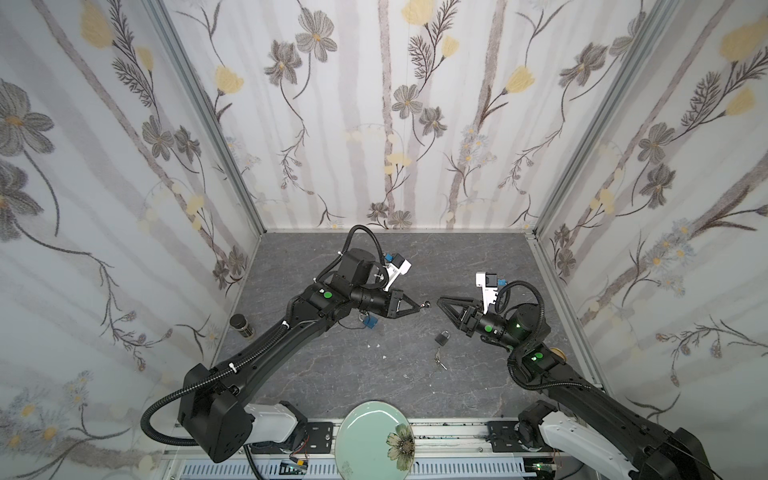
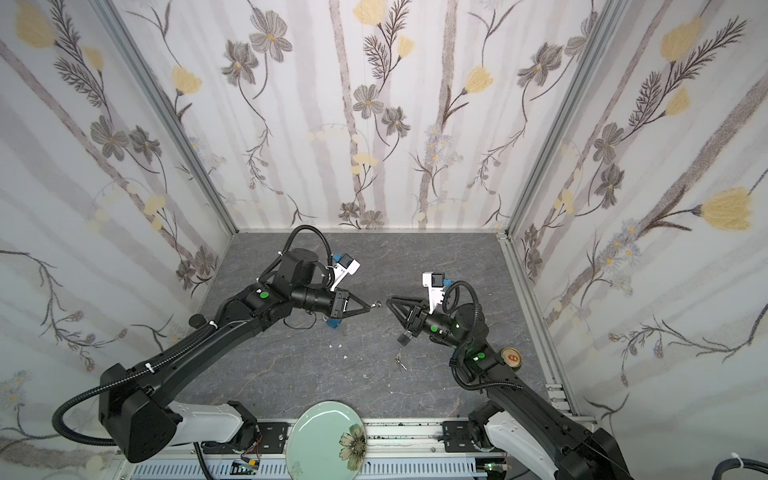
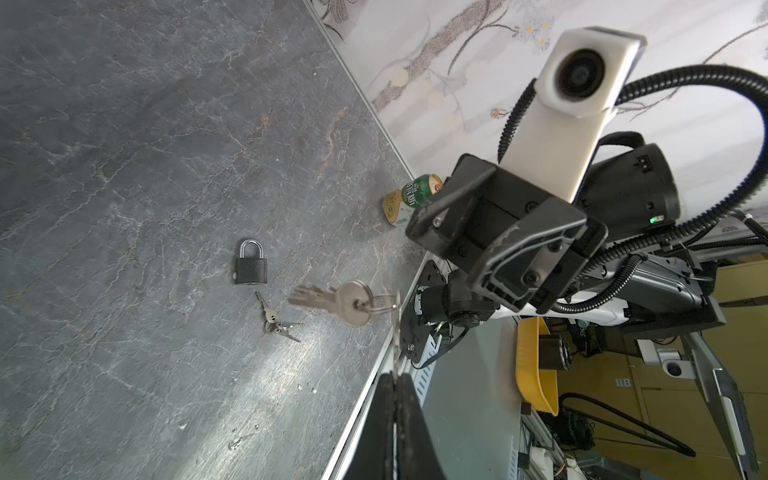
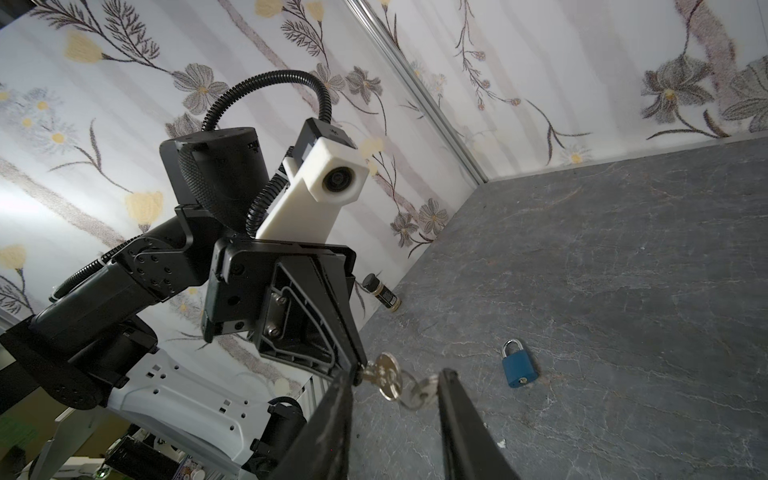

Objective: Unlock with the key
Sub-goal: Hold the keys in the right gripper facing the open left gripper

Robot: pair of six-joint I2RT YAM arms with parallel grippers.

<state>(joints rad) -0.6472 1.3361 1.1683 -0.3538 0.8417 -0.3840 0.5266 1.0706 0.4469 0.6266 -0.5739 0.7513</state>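
My left gripper (image 3: 393, 386) is pressed tight together on one key of a bunch of keys (image 3: 332, 301). It holds the bunch up in the air above the table (image 1: 332, 374). It looks like the toothed end is in the pinch and the round head sticks out. A second key hangs loose from the ring.

My right gripper (image 1: 441, 300) is just beside it. Its fingers (image 4: 461, 415) are spread, one on each side of the bunch. I cannot tell if a finger touches the ring.

Two locks lie on the table, and both look shut. The blue lock (image 4: 519, 368) lies below my left arm. The black lock (image 3: 250, 264) lies nearer my right arm, with some small keys (image 3: 276, 322) just beside it. I cannot tell which lock my bunch fits.

I think the keys are light, hard, thin and smooth, so they can slip or twist in a pinch. The loose key will swing and may get in the way. The best place to hold is the flat round head, one finger on each flat face, with the teeth left free. A lock is heavier and may slide on the smooth table, so I would hold it by its flat sides and keep the keyhole clear.
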